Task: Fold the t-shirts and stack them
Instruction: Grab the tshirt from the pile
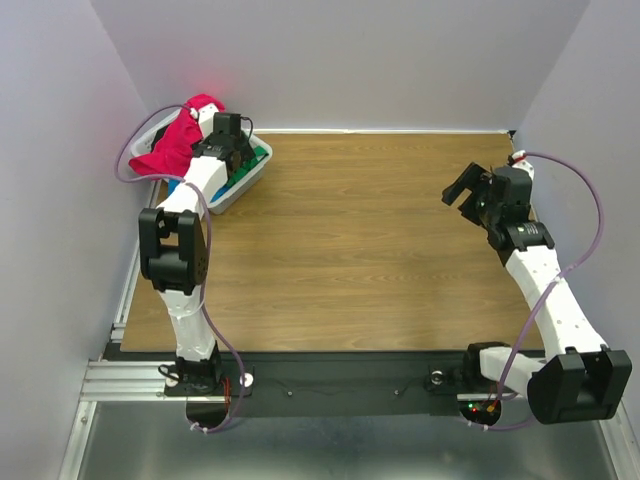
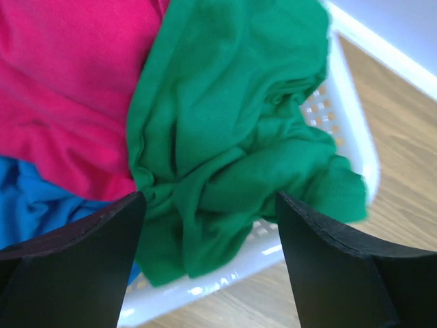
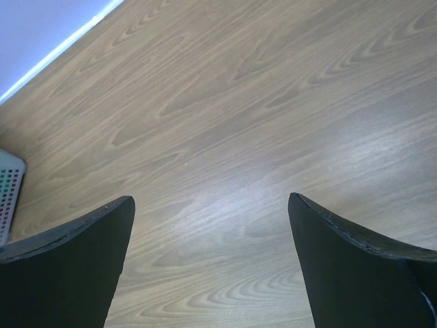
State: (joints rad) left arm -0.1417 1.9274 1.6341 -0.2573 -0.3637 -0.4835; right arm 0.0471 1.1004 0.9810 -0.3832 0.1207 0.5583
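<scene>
Left gripper: the jaws are seen spread wide, one finger at each lower corner of the left wrist view. Nothing is clamped between them. The gripper is held directly over the white slotted basket, above the bunched green t-shirt. Whether the fingertips touch the cloth cannot be told.

Right gripper: the jaws are seen fully apart and nothing is held. It is poised over the bare wooden table on the right side, well apart from the basket. Only a corner of the basket is caught at the left edge of the right wrist view.

T-shirts: all three are found in the basket, which is set at the far left corner of the table. The green one is crumpled at the basket's right side and draped over its rim. The pinkish-red t-shirt lies touching it and, in the top view, is seen spilling over the basket's far left edge. The blue t-shirt is partly covered by the pinkish-red one, with only a bunched part visible. None is folded.
</scene>
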